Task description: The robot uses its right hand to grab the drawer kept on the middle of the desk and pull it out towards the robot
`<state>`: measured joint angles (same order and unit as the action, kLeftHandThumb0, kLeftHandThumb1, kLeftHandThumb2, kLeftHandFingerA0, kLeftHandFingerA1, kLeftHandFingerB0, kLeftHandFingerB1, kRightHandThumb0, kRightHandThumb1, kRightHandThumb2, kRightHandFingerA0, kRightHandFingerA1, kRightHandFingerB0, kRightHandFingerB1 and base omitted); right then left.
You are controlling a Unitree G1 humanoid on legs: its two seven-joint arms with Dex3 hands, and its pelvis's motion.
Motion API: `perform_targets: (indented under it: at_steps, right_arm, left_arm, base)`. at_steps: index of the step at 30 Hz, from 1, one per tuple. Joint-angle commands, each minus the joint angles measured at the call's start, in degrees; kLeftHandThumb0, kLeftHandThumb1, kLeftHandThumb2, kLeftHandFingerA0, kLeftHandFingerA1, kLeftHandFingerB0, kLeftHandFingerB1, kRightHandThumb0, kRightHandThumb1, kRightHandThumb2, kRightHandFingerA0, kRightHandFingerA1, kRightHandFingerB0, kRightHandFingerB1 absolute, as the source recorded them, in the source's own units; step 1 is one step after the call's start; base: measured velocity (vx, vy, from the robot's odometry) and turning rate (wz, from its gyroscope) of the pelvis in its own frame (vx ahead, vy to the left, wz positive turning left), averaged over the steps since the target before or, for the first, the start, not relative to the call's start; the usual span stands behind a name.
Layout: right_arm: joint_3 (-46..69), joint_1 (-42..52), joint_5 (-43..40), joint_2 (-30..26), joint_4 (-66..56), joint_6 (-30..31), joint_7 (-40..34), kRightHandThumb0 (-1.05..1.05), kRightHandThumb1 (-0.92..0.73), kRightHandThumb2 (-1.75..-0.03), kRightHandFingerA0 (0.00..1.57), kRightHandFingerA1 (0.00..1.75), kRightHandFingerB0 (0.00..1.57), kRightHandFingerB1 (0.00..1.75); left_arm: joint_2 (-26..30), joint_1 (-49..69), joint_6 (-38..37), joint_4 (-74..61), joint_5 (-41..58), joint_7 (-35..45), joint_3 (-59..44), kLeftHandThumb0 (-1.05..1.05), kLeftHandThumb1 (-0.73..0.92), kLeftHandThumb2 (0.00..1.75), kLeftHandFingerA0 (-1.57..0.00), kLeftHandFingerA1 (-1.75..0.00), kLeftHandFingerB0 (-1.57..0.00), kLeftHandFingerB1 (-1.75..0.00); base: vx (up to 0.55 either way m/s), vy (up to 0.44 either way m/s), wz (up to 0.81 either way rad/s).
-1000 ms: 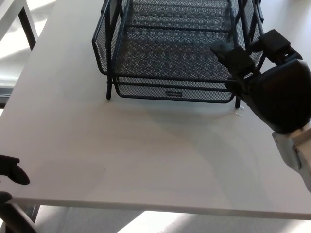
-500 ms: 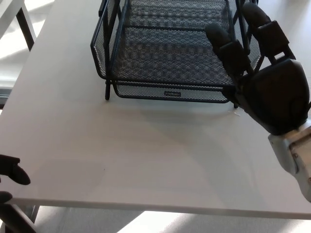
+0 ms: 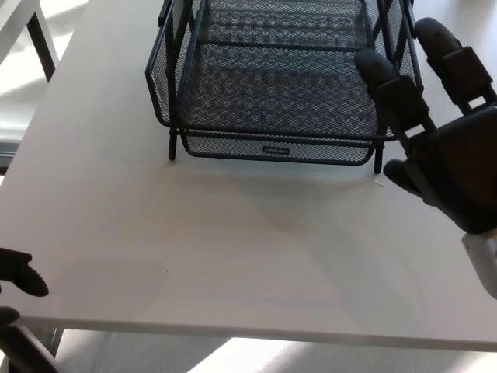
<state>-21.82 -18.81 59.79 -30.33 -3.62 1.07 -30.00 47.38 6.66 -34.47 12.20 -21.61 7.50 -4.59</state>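
Now your right hand (image 3: 444, 148) hangs fingers spread beside the mesh drawer (image 3: 272, 97) on the white bench (image 3: 233, 241); your left hand (image 3: 19, 276) barely shows, grip unclear.

The drawer (image 3: 276, 148) in front of me is of black metal mesh, fine and matt, with a small smooth label plate on its near wall. The rack (image 3: 171, 70) around it is of thin black metal rods, a little shiny. The desk (image 3: 233, 249) is white, smooth and matt, with soft reflections. My right hand (image 3: 443, 148) looks like black plastic, matt, with smooth joints. At the near left, my left hand (image 3: 19, 276) looks black and matt too.
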Motion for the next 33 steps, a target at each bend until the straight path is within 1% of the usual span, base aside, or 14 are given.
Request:
perform_targets:
  at_steps: [1,6,9,10,13,14,16,17,21,24,28,29,30,33]
  right_arm:
    - [10.32,13.54,-8.52,-8.36,-12.56,0.93,16.35,-0.52,-0.30,-0.71,0.00,0.22,0.00,0.34]
    - [18.44,23.26,-10.02,-10.48,-17.51,-0.35,15.23,-0.58,-0.32,-0.71,0.00,0.19,0.00,0.32]
    - [24.06,28.86,-10.60,-10.38,-20.17,-0.18,15.37,-0.53,-0.51,-0.57,0.00,0.22,0.00,0.31]
    - [25.97,30.45,-11.02,-10.29,-20.48,-0.81,14.67,-0.56,-0.33,-0.74,0.00,0.23,0.00,0.33]
    - [31.44,35.33,-12.53,-9.66,-21.67,-1.48,14.72,-0.52,-0.32,-0.73,0.00,0.23,0.03,0.36]
    - [33.17,36.76,-12.49,-9.14,-21.58,-1.73,13.87,-0.50,-0.48,-0.54,0.00,0.26,0.08,0.33]
    - [38.25,40.85,-14.92,-8.36,-21.28,-1.61,15.15,-0.53,-0.31,-0.69,0.00,0.14,0.00,0.34]
    - [39.57,41.58,-15.19,-7.91,-20.56,-2.24,13.98,-0.47,-0.51,-0.56,0.00,0.21,0.07,0.33]
    - [43.26,42.46,-14.46,-6.00,-16.99,-3.00,9.37,-0.54,-0.37,-0.69,0.05,0.28,0.09,0.42]
    - [46.26,43.66,-14.40,-5.34,-15.28,-2.84,9.49,-0.49,-0.49,-0.55,0.00,0.32,0.08,0.32]
    - [49.92,42.30,-13.90,-5.02,-7.05,-3.26,4.44,-0.57,-0.41,-0.70,0.04,0.43,0.04,0.41]
    - [50.27,40.96,-14.93,-6.45,-0.52,-4.94,2.50,-0.33,-0.37,-0.91,0.00,0.51,0.00,0.50]
    - [50.28,40.12,-14.99,-7.46,3.81,-5.37,1.21,-0.52,-0.52,-0.55,0.12,0.42,0.15,0.33]
    - [49.88,37.08,-16.55,-9.07,17.57,-7.66,-3.21,-0.51,-0.37,-0.66,0.15,0.47,0.23,0.40]
  left_arm:
    - [0.43,1.50,-0.63,0.41,-0.30,-0.35,-1.26,-0.27,0.57,0.57,-0.77,-0.85,-0.83,-0.61]
    - [0.59,2.14,-1.31,0.98,-0.28,-0.51,-1.51,-0.25,0.57,0.57,-0.76,-0.85,-0.82,-0.61]
    - [0.54,1.99,-1.88,1.46,-0.34,-0.84,-1.56,-0.26,0.57,0.56,-0.77,-0.90,-0.82,-0.64]
    - [0.53,2.24,-1.65,1.13,-0.31,-0.76,-1.70,-0.25,0.57,0.56,-0.77,-0.89,-0.81,-0.64]
    - [0.12,2.42,-1.89,1.76,-0.20,-1.16,-1.74,-0.26,0.57,0.56,-0.78,-0.90,-0.82,-0.64]
    - [0.03,2.47,-2.12,1.71,-0.09,-1.31,-1.82,-0.25,0.56,0.56,-0.79,-0.89,-0.83,-0.64]
    - [0.07,2.69,-1.80,1.42,-0.20,-1.26,-1.90,-0.25,0.56,0.56,-0.79,-0.88,-0.82,-0.63]
    - [0.18,2.68,-2.07,1.52,-0.22,-1.26,-1.88,-0.25,0.57,0.56,-0.78,-0.88,-0.81,-0.63]
    - [0.59,2.51,-2.16,1.63,-0.35,-0.88,-1.84,-0.25,0.58,0.56,-0.77,-0.89,-0.79,-0.63]
    - [0.64,2.46,-2.14,1.86,-0.43,-0.61,-1.70,-0.26,0.58,0.57,-0.76,-0.87,-0.79,-0.63]
    - [0.30,2.42,-2.56,2.03,-0.09,-0.70,-1.92,-0.25,0.57,0.56,-0.78,-0.89,-0.81,-0.64]
    - [0.26,2.56,-2.30,1.72,-0.32,-0.80,-2.05,-0.26,0.57,0.56,-0.78,-0.88,-0.81,-0.64]
    - [0.26,2.55,-2.50,1.79,-0.47,-0.96,-2.07,-0.25,0.57,0.56,-0.77,-0.87,-0.80,-0.63]
    - [0.17,2.66,-2.10,1.43,-0.34,-0.79,-2.15,-0.25,0.57,0.57,-0.78,-0.88,-0.81,-0.63]
  base:
    - [0.00,0.000,0.00]
    - [0.00,0.000,0.00]
    - [0.00,0.000,0.00]
    - [0.00,0.000,0.00]
    - [0.00,0.000,0.00]
    - [0.00,0.000,0.00]
    - [0.00,0.000,0.00]
    - [0.00,0.000,0.00]
    - [0.00,0.000,0.00]
    - [0.00,0.000,0.00]
    - [0.00,0.000,0.00]
    - [0.00,0.000,0.00]
    - [0.00,0.000,0.00]
    - [0.00,0.000,0.00]
